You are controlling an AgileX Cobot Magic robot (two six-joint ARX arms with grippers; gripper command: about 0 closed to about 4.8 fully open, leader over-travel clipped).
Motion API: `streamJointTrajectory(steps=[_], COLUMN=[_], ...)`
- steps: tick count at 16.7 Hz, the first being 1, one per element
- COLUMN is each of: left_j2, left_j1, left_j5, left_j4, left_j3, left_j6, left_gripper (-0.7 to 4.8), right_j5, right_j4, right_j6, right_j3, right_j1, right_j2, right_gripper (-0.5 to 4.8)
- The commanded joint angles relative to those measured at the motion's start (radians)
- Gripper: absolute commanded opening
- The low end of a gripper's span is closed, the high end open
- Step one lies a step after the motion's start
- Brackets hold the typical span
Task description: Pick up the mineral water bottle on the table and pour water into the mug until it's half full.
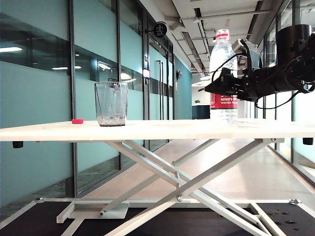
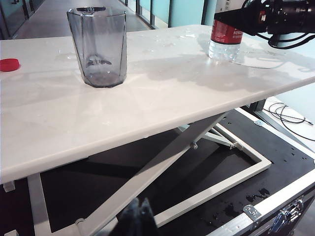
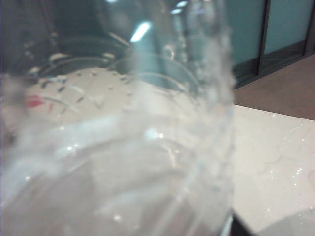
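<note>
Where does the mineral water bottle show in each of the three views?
Exterior view: mineral water bottle upright at right, right gripper at its label.
Left wrist view: top right, cap cropped.
Right wrist view: blurred clear wall fills most of the frame.
Shared landmark: white table.

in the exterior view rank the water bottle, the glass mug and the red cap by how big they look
1. mineral water bottle, tallest, with the right pincer at it
2. mug
3. red cap, tiny and flat
</note>
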Motion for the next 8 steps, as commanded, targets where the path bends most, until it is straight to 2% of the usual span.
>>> streamJointTrajectory(steps=[1, 3, 5, 8], left_j2=[0.000, 0.000, 0.000, 0.000], left_j1=[-0.002, -0.002, -0.002, -0.002], left_j5=[0.005, 0.005, 0.005, 0.005], left_j4=[-0.018, -0.034, -0.035, -0.035], left_j3=[0.002, 0.002, 0.002, 0.002], left_j6=[0.028, 0.029, 0.030, 0.030], left_gripper=[-0.05, -0.05, -0.05, -0.05], right_j5=[-0.002, -0.005, -0.005, -0.005], right_j4=[0.014, 0.014, 0.014, 0.013], right_j6=[0.004, 0.005, 0.004, 0.004], right_j3=[0.006, 0.006, 0.006, 0.006], right_j1=[0.005, 0.006, 0.006, 0.006], right_j2=[-0.006, -0.006, -0.006, -0.008], right_gripper=[2.68, 2.48, 1.92, 1.87])
